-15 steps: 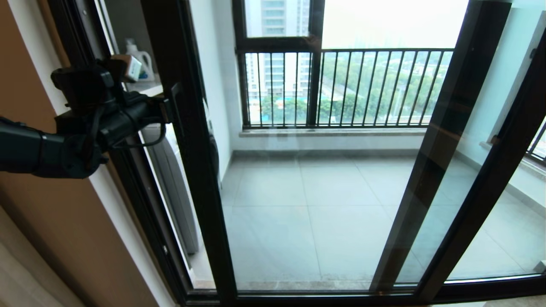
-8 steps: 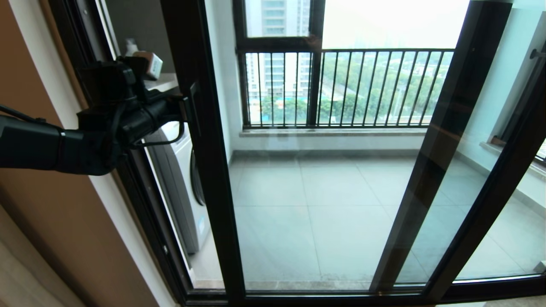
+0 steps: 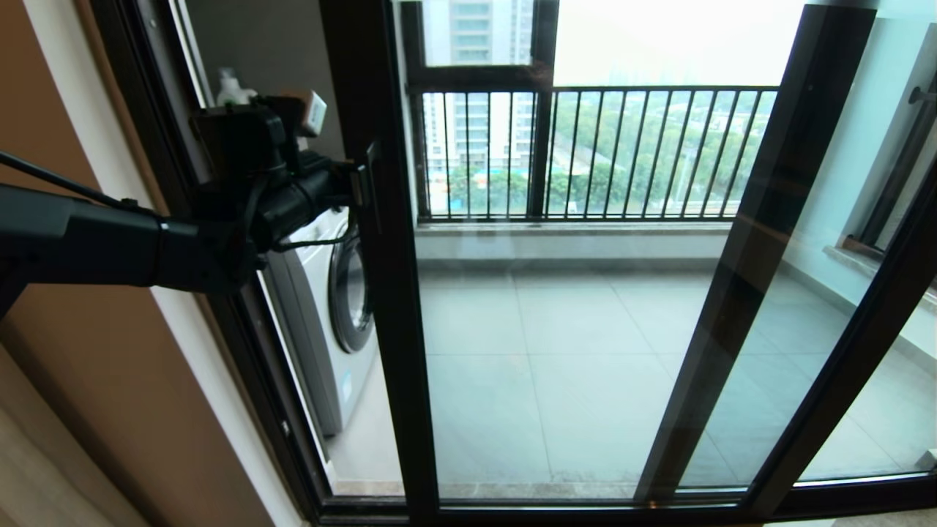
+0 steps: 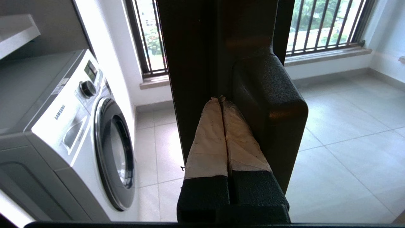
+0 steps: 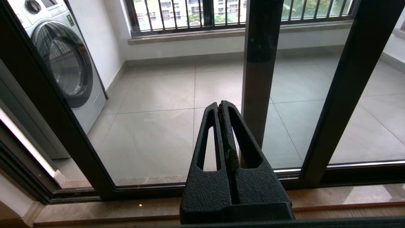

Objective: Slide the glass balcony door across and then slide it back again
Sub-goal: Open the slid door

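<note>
Taped left hand (image 4: 221, 101) against textured bar handle (image 4: 269, 110)

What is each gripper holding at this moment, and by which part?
Nothing is clamped. The left gripper is shut, its tips tucked behind the bar handle of the glass balcony door. The right gripper is shut on nothing, apart from the door.
</note>
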Available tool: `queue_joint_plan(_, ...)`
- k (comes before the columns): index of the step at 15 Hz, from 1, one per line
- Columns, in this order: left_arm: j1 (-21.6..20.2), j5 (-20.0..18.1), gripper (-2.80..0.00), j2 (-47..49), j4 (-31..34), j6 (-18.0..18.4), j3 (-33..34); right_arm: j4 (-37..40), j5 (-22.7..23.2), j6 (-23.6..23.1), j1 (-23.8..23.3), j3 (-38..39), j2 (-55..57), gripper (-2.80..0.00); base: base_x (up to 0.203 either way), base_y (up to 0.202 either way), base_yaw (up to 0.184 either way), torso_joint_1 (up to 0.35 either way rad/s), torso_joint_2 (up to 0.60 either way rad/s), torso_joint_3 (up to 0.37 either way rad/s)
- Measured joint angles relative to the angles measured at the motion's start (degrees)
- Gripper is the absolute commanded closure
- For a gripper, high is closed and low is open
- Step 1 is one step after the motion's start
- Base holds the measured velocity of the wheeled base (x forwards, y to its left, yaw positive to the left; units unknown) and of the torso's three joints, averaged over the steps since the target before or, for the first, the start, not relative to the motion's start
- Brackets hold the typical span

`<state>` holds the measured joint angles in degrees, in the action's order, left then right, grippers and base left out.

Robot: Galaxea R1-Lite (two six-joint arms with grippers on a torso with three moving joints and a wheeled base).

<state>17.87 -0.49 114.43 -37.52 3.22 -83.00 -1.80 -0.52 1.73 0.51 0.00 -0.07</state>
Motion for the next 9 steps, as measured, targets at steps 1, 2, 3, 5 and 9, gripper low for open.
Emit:
queue_joint_plan(1,0.7,0.2,0.00,0.4,0.1,0.0,-0.6,0.0,0.0,0.0,0.0,0.0,0.0,0.00,0.000,0.000,0.000,0.000,0.00,0.000)
queue_joint_plan(2,1.4,0.6,0.00,0.8,0.2,0.0,-1.1,0.0,0.0,0.0,0.0,0.0,0.0,0.00,0.000,0.000,0.000,0.000,0.00,0.000)
queue_joint_plan(3,2.2,0.9,0.00,1.3,0.4,0.0,-1.9,0.0,0.0,0.0,0.0,0.0,0.0,0.00,0.000,0.000,0.000,0.000,0.00,0.000)
queue_joint_plan(5,3.7,1.0,0.00,2.0,1.4,0.0,-3.5,0.0,0.0,0.0,0.0,0.0,0.0,0.00,0.000,0.000,0.000,0.000,0.00,0.000)
queue_joint_plan(9,6.4,1.0,0.00,3.8,4.1,0.0,-7.8,0.0,0.0,0.0,0.0,0.0,0.0,0.00,0.000,0.000,0.000,0.000,0.00,0.000)
